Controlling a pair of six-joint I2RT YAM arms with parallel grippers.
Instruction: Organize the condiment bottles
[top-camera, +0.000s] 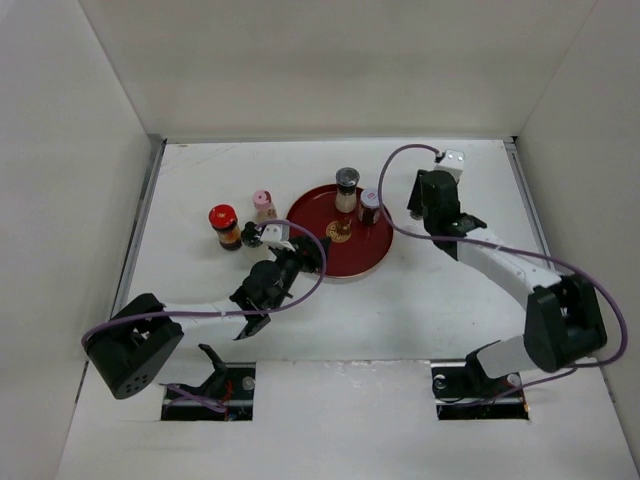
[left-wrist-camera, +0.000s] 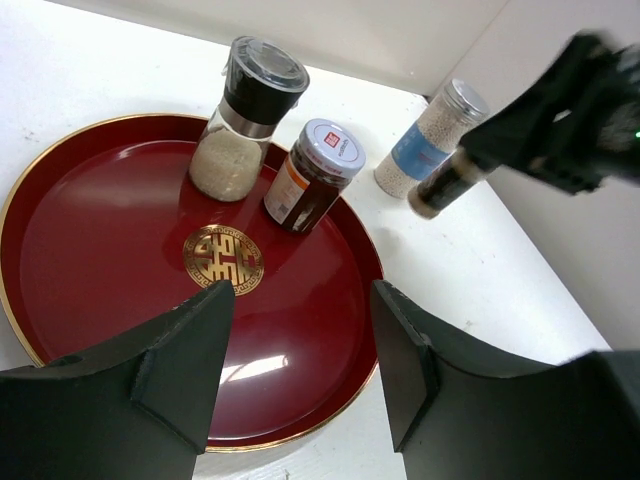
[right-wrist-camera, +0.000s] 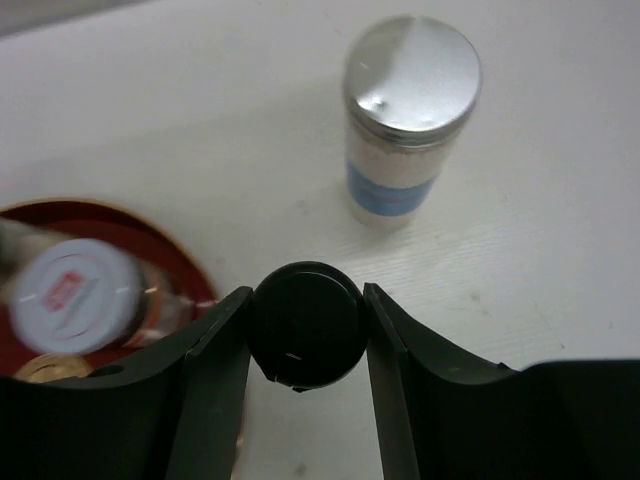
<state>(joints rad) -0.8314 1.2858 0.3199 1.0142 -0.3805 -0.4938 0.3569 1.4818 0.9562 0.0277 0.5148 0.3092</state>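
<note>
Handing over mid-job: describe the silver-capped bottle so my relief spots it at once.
Find the red tray; the silver-capped bottle stands upright on the table just off its right side, by the right gripper. It alone has a shiny silver cap and blue label; the gripper holds a black-capped bottle, and the tray carries a dark-topped grinder and a white-lidded jar.

- A round red tray (top-camera: 368, 250) with a thin gold rim lies flat near the middle of the white desk (top-camera: 450, 300).
- A gold emblem (left-wrist-camera: 223, 258) marks the tray's centre.
- Plain white walls (top-camera: 340, 60) close the desk in on three sides.
</note>
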